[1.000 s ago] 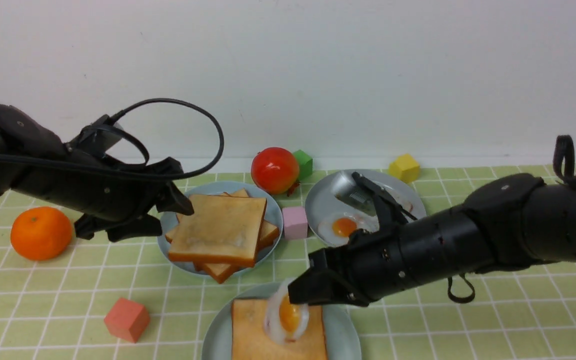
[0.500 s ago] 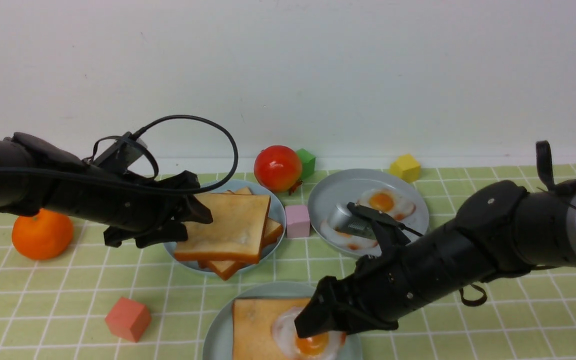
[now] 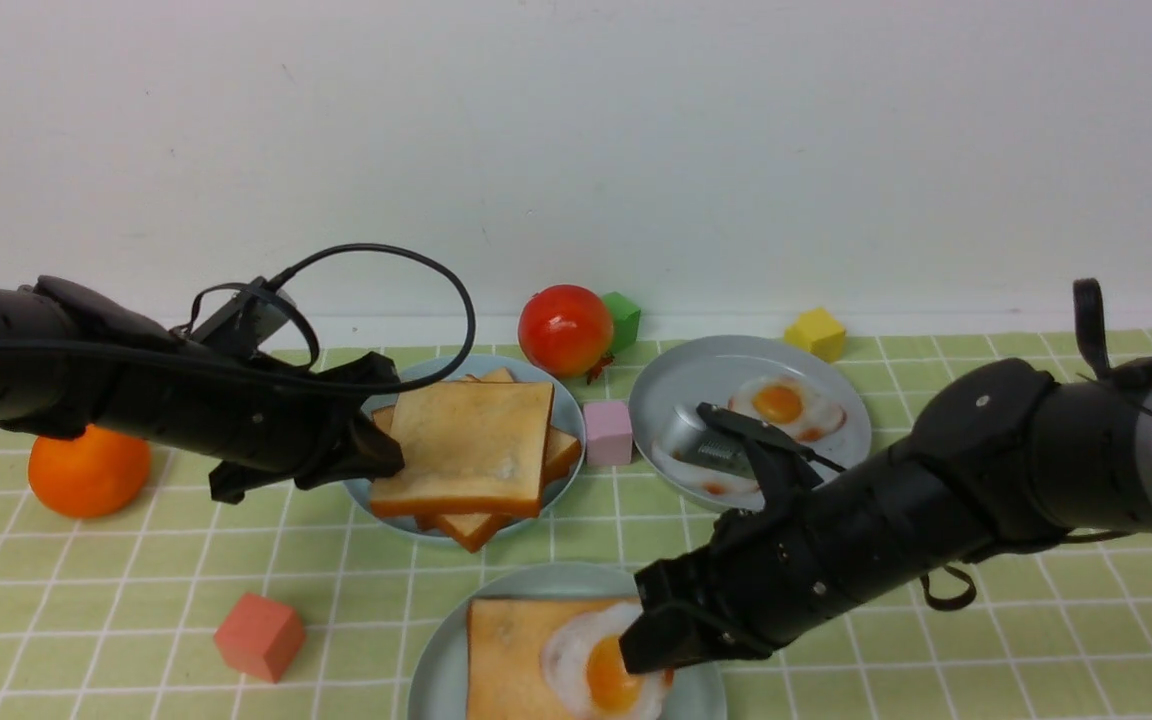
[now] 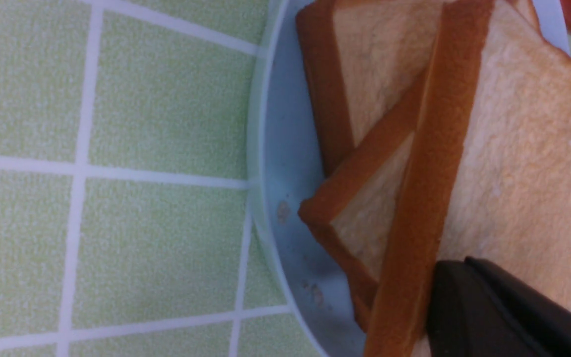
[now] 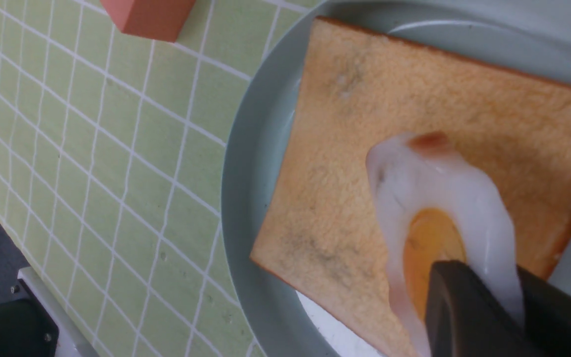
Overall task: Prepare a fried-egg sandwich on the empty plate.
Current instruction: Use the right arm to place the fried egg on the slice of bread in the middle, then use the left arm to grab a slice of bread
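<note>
Green-checked bench [image 3: 136, 590] carried everything. Empty plate [image 3: 428, 665] sat nearest the robot, with the bottom toast [image 3: 508, 650] flat on it. Left claw [image 3: 388, 425] was shut at the edge of the top toast slice [image 3: 471, 445], over the far stack. Fried egg [image 3: 591, 670] lay on the bottom toast. Right claw [image 3: 648, 645] was at the egg's edge; could not tell whether it gripped. Judgement: slice light and stiff, so an edge grip suits. Egg glossy, floppy, probably slippery.
</note>
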Controlling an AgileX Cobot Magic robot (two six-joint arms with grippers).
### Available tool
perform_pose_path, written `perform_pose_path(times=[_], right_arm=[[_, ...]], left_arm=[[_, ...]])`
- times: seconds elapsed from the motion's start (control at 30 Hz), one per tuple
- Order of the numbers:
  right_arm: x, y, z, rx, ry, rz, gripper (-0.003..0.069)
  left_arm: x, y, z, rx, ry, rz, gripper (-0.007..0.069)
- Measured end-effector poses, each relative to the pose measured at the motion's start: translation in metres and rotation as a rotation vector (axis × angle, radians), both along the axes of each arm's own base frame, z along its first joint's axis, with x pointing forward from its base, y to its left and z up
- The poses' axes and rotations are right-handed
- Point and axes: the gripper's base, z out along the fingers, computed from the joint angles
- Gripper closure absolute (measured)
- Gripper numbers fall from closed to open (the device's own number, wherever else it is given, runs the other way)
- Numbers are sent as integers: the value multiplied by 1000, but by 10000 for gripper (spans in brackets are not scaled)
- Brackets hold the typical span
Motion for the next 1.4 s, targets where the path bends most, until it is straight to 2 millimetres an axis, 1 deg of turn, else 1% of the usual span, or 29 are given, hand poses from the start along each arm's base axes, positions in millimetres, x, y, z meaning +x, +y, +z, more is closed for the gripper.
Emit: perform_pose_path(times=[0.2, 0.33, 0.47, 0.5, 0.57, 0.6, 0.63, 0.7, 0.73, 0.8, 0.83, 0.87, 0.9, 0.93, 0.97, 1.0, 1.03, 1.07, 1.1, 1.13, 1.17, 1.2, 1.23, 1.4], right_arm=[[-1, 2, 6, 45, -1, -9, 591], [0, 8, 12, 136, -22, 7, 591], [2, 12, 3, 179, 5, 16, 591], [3, 14, -7, 185, 28, 15, 591], [4, 14, -16, 172, 43, 16, 591], [4, 14, -16, 172, 42, 15, 590], [5, 14, -21, 162, 48, 11, 581], [5, 13, -22, 147, 41, 15, 538], [5, 13, -22, 145, 38, 15, 532], [4, 11, -22, 116, 21, 36, 428], [4, 10, -20, 97, 3, 44, 365], [4, 10, -19, 94, -1, 44, 356], [4, 7, -11, 70, -24, 41, 277], [3, 6, -9, 64, -30, 38, 259], [2, 3, 3, 37, -58, 23, 197], [2, 2, 6, 29, -66, 20, 183], [0, -3, 19, -5, -93, 15, 140], [-2, -6, 29, -25, -110, 16, 122], [-3, -6, 31, -22, -116, 16, 122], [-5, -11, 48, -61, -149, 12, 103], [-7, -14, 57, -83, -163, 10, 98], [-7, -14, 57, -90, -161, 10, 97], [-11, -20, 71, -122, -187, 2, 97], [-21, -33, 93, -207, -243, -8, 109]], left_arm=[[-1, 0, 3, 6, -9, -6, 638], [-1, 0, 3, 7, -9, -6, 638], [0, 0, 3, 11, -13, -2, 638], [0, 1, 3, 13, -14, 1, 638], [0, 1, 3, 13, -13, 3, 636], [0, 1, 3, 13, -13, 4, 636], [0, 1, 3, 12, -12, 7, 624], [0, 1, 3, 13, -13, 8, 592], [0, 1, 3, 13, -13, 8, 584], [0, 1, 3, 12, -13, 8, 524], [0, 1, 4, 10, -13, 6, 479], [0, 1, 4, 10, -14, 6, 479], [-1, 1, 6, 10, -18, 3, 416], [-1, 1, 7, 12, -20, 2, 409], [-1, 1, 10, 17, -30, -2, 348], [-2, 1, 10, 18, -31, -3, 336], [-2, 1, 14, 22, -43, -5, 300], [-2, 2, 16, 27, -50, -6, 281], [-2, 2, 16, 27, -50, -6, 278], [-3, 2, 19, 33, -61, -7, 256], [-3, 2, 20, 34, -65, -6, 251], [-3, 2, 21, 35, -67, -5, 251], [-2, 3, 21, 42, -76, 4, 246], [1, 6, 21, 68, -99, 33, 246]])
